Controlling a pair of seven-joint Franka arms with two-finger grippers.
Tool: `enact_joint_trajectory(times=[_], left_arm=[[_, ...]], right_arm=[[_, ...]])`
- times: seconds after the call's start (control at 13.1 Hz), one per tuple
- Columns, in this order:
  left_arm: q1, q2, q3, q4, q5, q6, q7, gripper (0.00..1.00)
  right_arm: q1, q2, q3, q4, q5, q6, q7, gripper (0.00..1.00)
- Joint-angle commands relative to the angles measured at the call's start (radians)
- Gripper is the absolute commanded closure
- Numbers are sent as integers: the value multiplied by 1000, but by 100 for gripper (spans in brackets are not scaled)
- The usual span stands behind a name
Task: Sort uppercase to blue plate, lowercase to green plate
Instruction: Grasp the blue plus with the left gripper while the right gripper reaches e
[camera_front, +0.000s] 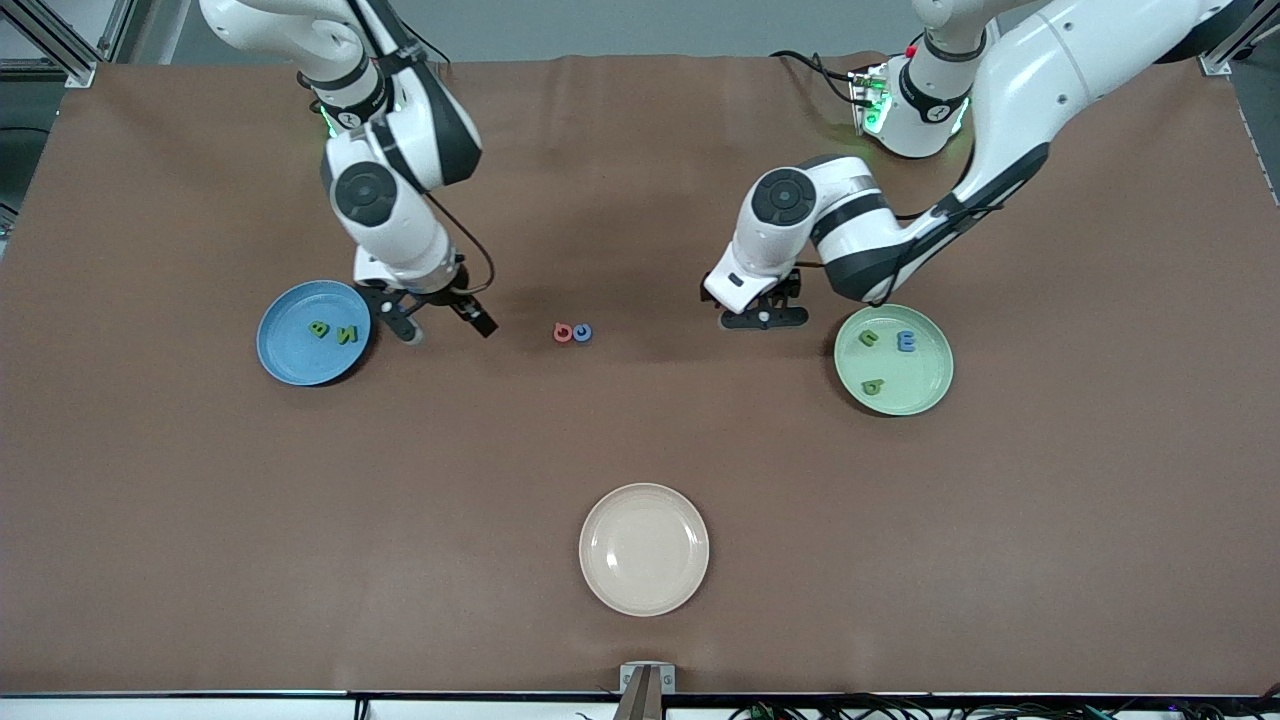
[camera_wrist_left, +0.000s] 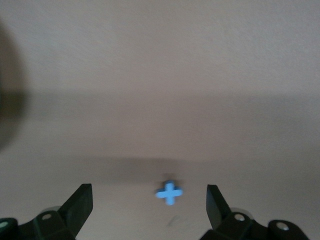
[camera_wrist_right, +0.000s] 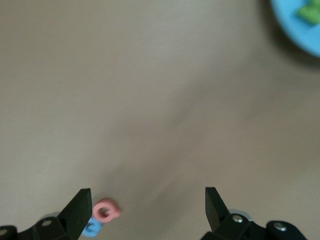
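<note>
The blue plate (camera_front: 290, 360) holds a green B (camera_front: 319, 328) and a green N (camera_front: 347, 334). On the green plate (camera_front: 925, 385) lie a small green letter (camera_front: 869, 338), a blue m/E shape (camera_front: 906, 341) and a green b/p shape (camera_front: 873, 385). A red-pink ring letter with a tail (camera_front: 563, 332) (camera_wrist_right: 106, 211) and a blue ring letter (camera_front: 582, 332) (camera_wrist_right: 91, 229) touch each other on the table between the arms. My right gripper (camera_front: 445, 328) (camera_wrist_right: 147, 197) hangs open beside the blue plate. My left gripper (camera_front: 765, 318) (camera_wrist_left: 148, 195) is open beside the green plate, over the blue cross-like t (camera_wrist_left: 169, 192), which lies on the table.
A cream plate (camera_front: 644, 548) stands nearer the front camera, midway along the table. The brown table cover (camera_front: 640, 440) shows between the plates. The blue plate's rim (camera_wrist_right: 300, 25) shows in the right wrist view.
</note>
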Motion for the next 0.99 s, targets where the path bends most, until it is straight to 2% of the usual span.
enact_joint_trajectory(times=[0.0,0.08,0.31,0.61,0.92], left_arm=[[-93,-8,97,-2,-12,64,-27,1],[-111,-6,120,-7,-11,80,-30,1],[-122,5,133,-34,-8,117,-33,2],[-136,15,138,-59,-6,131,-33,21],[-137,26,139,-61,-2,131,-33,35]], right_arm=[[68,72,-6,40,128,91,75,0],[95,109,-8,71,192,105,157,0],[140,221,-9,186,198,97,408,1],[183,348,-12,275,196,94,542,3],[195,413,-11,300,196,94,560,8]])
